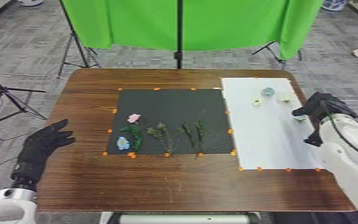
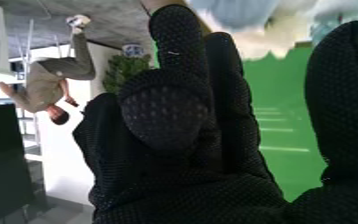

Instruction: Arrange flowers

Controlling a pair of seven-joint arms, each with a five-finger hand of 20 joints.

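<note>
1. Step in hand, my reading: picking from the loose blooms. Right hand (image 1: 321,106) at the right edge of the white sheet (image 1: 278,145), fingers loosely extended, thumb well apart. No firm pinch made out.
2. Small pale bloom (image 1: 300,119) sits by the gap between thumb and fingers; probable target. Contact: cannot tell. Wrist view has blurred blue and cream shapes (image 2: 236,11) beyond the fingertips, likely petals.
3. Others on the sheet, toward its far part: pale blue flower (image 1: 268,92), cream flower (image 1: 256,102), white flower (image 1: 286,99).
4. Black mat (image 1: 158,102), left of the sheet, carries the arrangement so far: pink flower (image 1: 134,118) above green leaves (image 1: 135,134), blue flower (image 1: 123,143) near the left edge, leafy sprig (image 1: 165,140) mid-mat, slender stems (image 1: 199,132) to its right. Sprig and stems appear to lack blooms; judged unfinished.
5. Next move calls for closing thumb on fingers lightly, lifting clear, carrying left to a bare stem. Petals look light; a sweep could nudge neighbours.
6. Left hand (image 1: 40,146) left of the mat, fingers loosely spread, holding nothing.
7. Surface: brown wooden counter (image 1: 184,185); orange markers (image 1: 167,155) along mat and sheet edges.
8. Room: green backdrop (image 1: 131,25) on the far side, tripod (image 1: 73,37), grey floor (image 1: 24,60), potted plant (image 2: 127,70).
</note>
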